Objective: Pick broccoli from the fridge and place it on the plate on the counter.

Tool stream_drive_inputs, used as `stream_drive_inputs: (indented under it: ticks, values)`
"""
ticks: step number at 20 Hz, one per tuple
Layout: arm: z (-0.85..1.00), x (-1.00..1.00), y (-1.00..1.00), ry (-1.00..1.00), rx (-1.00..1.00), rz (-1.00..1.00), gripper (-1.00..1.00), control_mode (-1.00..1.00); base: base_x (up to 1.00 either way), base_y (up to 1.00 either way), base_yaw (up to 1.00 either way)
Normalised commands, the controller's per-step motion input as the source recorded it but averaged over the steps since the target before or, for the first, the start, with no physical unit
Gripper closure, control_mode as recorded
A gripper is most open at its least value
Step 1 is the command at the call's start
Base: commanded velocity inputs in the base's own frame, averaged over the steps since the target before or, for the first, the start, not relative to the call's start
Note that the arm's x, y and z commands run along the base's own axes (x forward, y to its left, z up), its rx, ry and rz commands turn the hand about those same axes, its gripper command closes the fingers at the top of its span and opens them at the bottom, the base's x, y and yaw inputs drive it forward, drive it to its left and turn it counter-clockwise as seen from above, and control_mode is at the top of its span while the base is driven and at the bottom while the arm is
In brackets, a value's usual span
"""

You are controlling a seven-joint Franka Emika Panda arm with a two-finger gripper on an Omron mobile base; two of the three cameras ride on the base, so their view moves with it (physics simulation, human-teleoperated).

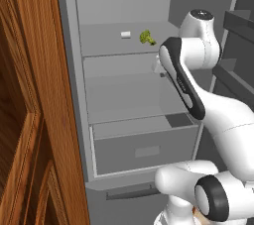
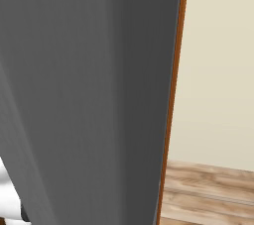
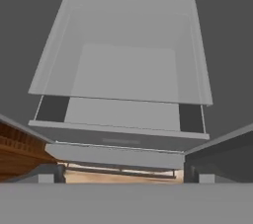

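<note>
The fridge [image 1: 124,95] stands open in front of me. The broccoli [image 1: 147,37], a small yellow-green floret, lies on its upper shelf towards the right. My arm reaches in over the middle shelf, below and just right of the broccoli, and my forearm hides most of the hand. In the hand view my gripper [image 3: 123,176] points down at a bare grey shelf [image 3: 128,75] and the box drawer [image 3: 123,136]. Its fingertips [image 3: 49,174] stand wide apart, open, with nothing between them. The plate and the counter are out of view.
A small white block [image 1: 125,34] lies on the upper shelf left of the broccoli. A brown wooden cabinet side [image 1: 34,120] stands close on the left. Dark door racks [image 1: 238,26] hang at the right. The grey fridge door [image 2: 84,95] blocks the right base view.
</note>
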Motion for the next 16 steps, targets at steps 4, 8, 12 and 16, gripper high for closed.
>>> stream_drive_inputs:
  ticks: [4,8,12,16]
  values:
    - [0.63,0.00,0.00,-0.01,0.00,0.00,-1.00,-1.00,0.00,0.00,0.00]
    - [0.49,0.00,0.00,-0.02,0.00,0.00,-1.00,-1.00,0.00,0.00,0.00]
    - [0.41,0.01,0.00,-0.03,0.00,0.01,-1.00,-1.00,0.00,0.00,0.00]
    - [0.26,0.12,0.00,-0.01,0.00,0.01,-1.00,-1.00,0.00,0.00,0.00]
